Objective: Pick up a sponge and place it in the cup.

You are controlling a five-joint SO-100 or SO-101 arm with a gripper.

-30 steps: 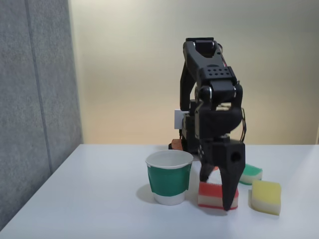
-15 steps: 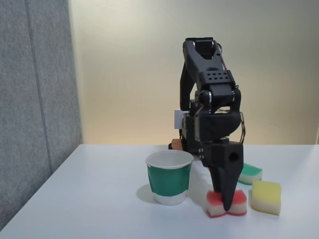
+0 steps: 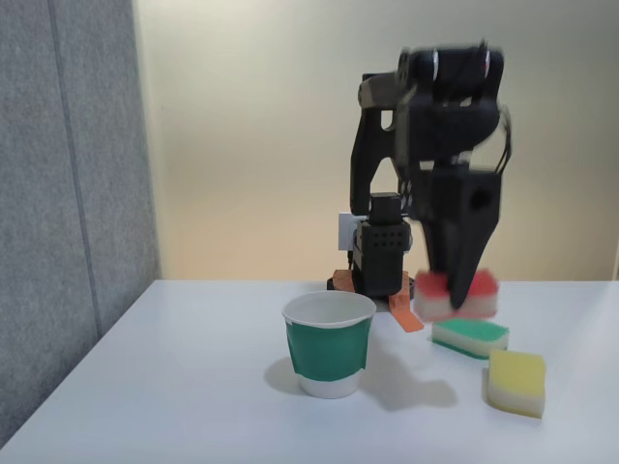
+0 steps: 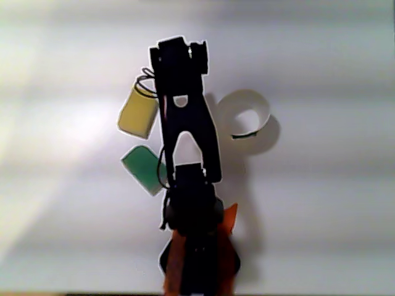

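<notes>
On the white table (image 3: 193, 387), the black arm's gripper (image 3: 453, 295) hangs in the air, jaws clamped on the red-and-cream rectangular sponge (image 3: 456, 295), right of the green-banded white paper cup (image 3: 329, 345) in the fixed view. The green-topped sponge (image 3: 470, 338) and all-yellow sponge (image 3: 515, 382) lie below.

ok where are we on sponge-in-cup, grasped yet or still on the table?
Done: the pincer has the red sponge clamped and off the table, in the fixed view. In hand: the arm is blurred, so it is moving, with the sponge up and to the right of the cup. Left: carry it over the cup's open rim and release. The cup looks empty; the green-topped sponge and yellow sponge lie on the table.
</notes>
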